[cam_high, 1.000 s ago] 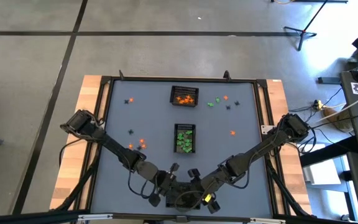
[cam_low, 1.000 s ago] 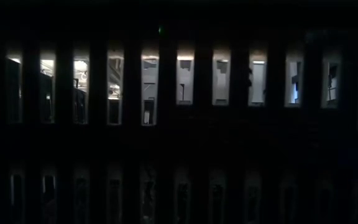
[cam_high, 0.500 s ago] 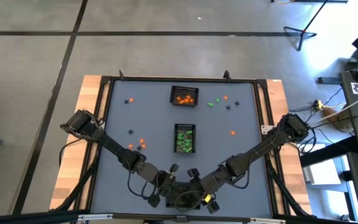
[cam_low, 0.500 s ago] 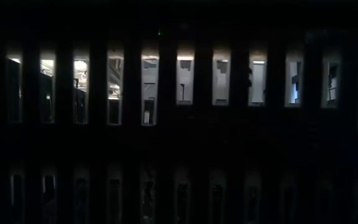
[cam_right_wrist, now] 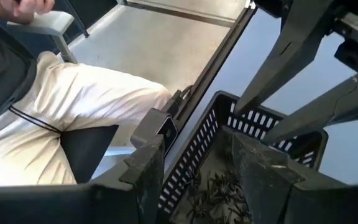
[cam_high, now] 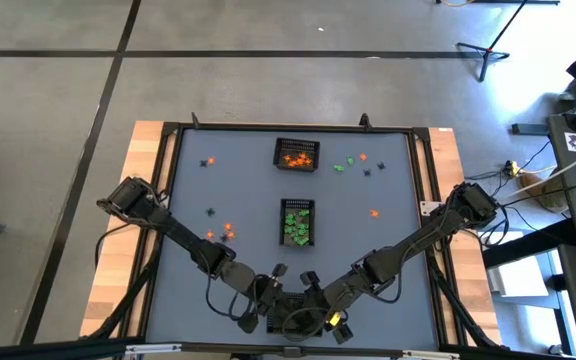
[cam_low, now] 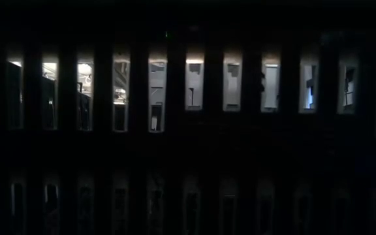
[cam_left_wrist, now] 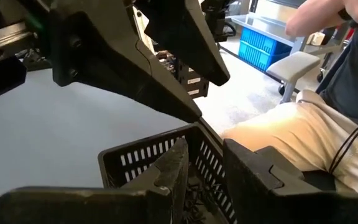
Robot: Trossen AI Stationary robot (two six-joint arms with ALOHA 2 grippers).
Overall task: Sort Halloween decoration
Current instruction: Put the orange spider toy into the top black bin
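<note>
A grey-topped table (cam_high: pixel 238 180) with a black frame and bare wooden side strips carries three small rectangular black mesh baskets. One basket near the middle of the far edge (cam_high: pixel 296 154) holds tiny orange trinkets (cam_high: pixel 296 157); a second at the table's centre (cam_high: pixel 297 221) holds tiny green trinkets (cam_high: pixel 296 225); a third at the middle of the near edge (cam_left_wrist: pixel 166 158) holds tiny black trinkets (cam_right_wrist: pixel 219 190), seen in both wrist views. Loose decorations still lie on the grey surface: a black piece and an orange piece toward the far left corner (cam_high: pixel 209 160); a black piece and a cluster of orange pieces by the left side (cam_high: pixel 223 231); green, orange and black pieces toward the far right corner (cam_high: pixel 353 163); a single orange piece near the right edge (cam_high: pixel 374 212). The left gripper (cam_left_wrist: pixel 201 168) and the right gripper (cam_right_wrist: pixel 194 155) meet over the near-edge basket, both held above its mesh walls. The left gripper's fingers stand part open, with nothing between them. The right gripper's fingers stand a little wider. Beyond the near edge a seated person in pale trousers (cam_right_wrist: pixel 86 106) and a dark top shows in both wrist views. The low view is filled by dark mesh bars.
</note>
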